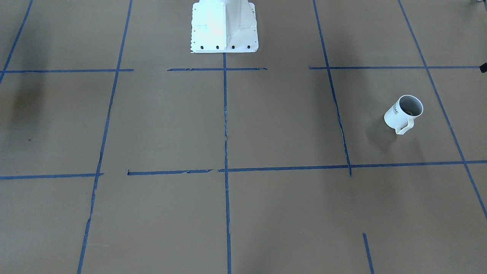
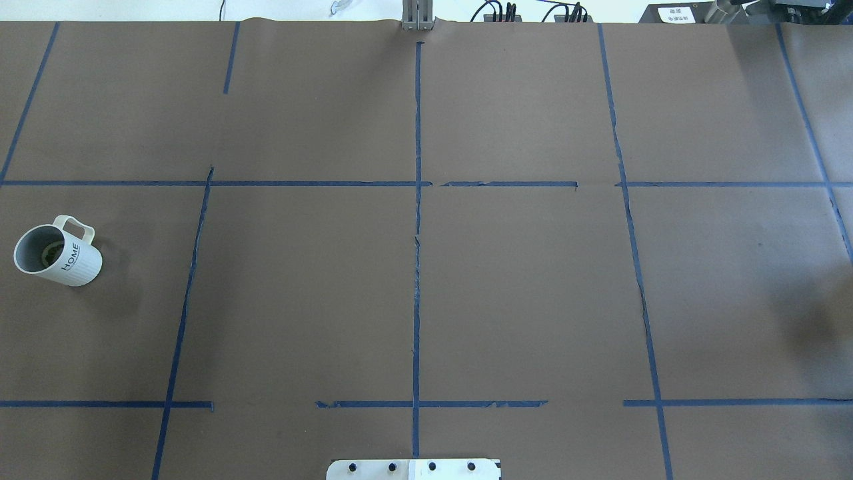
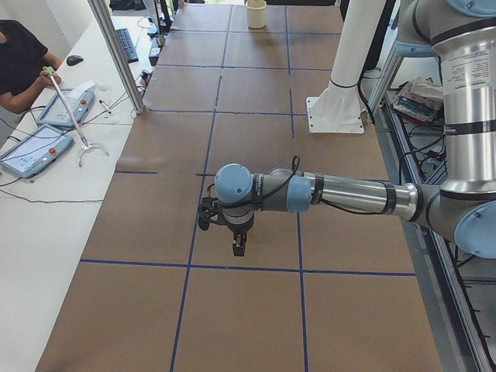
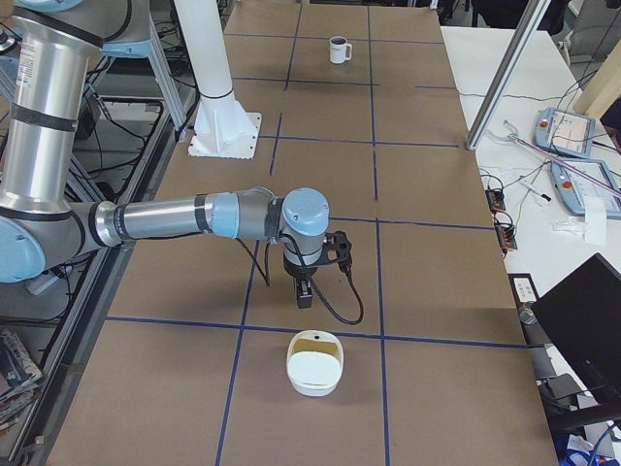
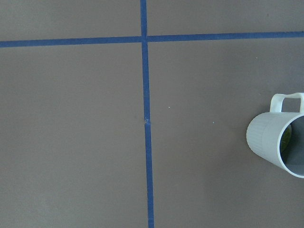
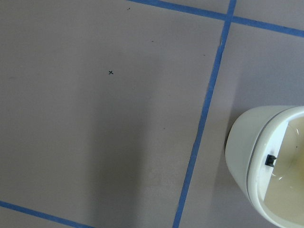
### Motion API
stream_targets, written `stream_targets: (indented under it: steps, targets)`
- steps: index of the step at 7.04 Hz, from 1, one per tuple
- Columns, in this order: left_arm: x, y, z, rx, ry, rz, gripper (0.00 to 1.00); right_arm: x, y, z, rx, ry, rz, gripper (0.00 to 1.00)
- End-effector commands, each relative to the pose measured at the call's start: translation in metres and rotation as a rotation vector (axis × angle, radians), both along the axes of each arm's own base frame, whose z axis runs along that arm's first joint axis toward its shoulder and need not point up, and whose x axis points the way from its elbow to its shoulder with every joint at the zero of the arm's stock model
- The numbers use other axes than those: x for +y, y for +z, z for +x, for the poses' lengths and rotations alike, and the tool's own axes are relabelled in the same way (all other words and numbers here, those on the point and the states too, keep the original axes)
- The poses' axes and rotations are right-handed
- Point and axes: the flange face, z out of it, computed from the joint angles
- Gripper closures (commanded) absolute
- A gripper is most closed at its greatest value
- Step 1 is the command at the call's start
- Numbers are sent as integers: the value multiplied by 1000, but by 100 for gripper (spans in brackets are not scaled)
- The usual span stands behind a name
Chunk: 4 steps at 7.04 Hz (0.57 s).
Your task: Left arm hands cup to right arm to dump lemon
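The cup (image 2: 58,256), a white mug lettered HOME, stands upright at the table's far left end. It also shows in the front view (image 1: 404,113), in the left wrist view (image 5: 278,142) at the right edge, and far off in the right side view (image 4: 338,49). The lemon (image 2: 48,255) lies inside it, partly seen. My left gripper (image 3: 238,249) hangs high over that end; I cannot tell if it is open or shut. My right gripper (image 4: 304,299) hangs over the other end; I cannot tell its state either. Neither shows in the overhead or wrist views, and only a fingertip of the left one shows at the front view's right edge.
A white tub (image 4: 315,364) stands on the table just beyond my right gripper and fills the right edge of the right wrist view (image 6: 270,161). The robot's white base (image 1: 224,26) stands at mid-table. Blue tape lines grid the brown surface. An operator's desk with tablets (image 3: 46,132) runs alongside.
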Motion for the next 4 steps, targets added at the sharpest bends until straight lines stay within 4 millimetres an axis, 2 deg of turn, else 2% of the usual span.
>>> stream_targets:
  steps: [1,2,3,4]
  targets:
    - [0,-6,3,48,5,9,0,1,3,-1,-11,-1,2,0]
    - [-7,-19,18,49,33,110,0,1,3,-1,-12,0,1,0]
    - [-11,-21,41,49,13,91,0,0,0,-3,-31,7,14,0]
    - [-17,-28,77,-3,-2,103,0,-6,-9,-4,-42,41,52,0]
